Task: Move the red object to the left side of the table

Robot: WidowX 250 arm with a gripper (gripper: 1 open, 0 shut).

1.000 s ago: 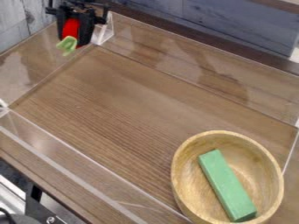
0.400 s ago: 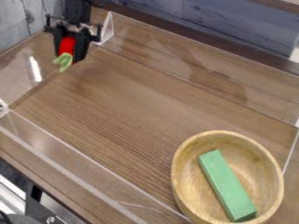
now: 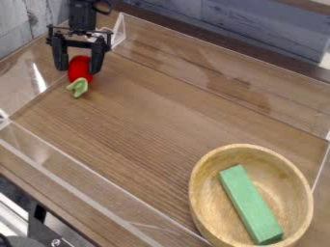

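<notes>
The red object (image 3: 80,70), a small strawberry-like toy with a light green leafy end, lies on the table (image 3: 154,116) at its far left, close to the clear wall. My gripper (image 3: 79,55) hangs right over it with its black fingers spread wide on either side of the toy's upper end. The jaws are open and do not pinch the toy, which rests on the wood with its green tip pointing toward the near left.
A round light wooden bowl (image 3: 206,198) at the near right holds a green rectangular block (image 3: 249,204). Low clear acrylic walls (image 3: 52,159) edge the tabletop. A clear piece (image 3: 114,35) stands by the far wall beside the gripper.
The gripper came down toward the tabletop with the red object, then its jaws spread apart. The toy now lies on the wood instead of hanging in the fingers.
</notes>
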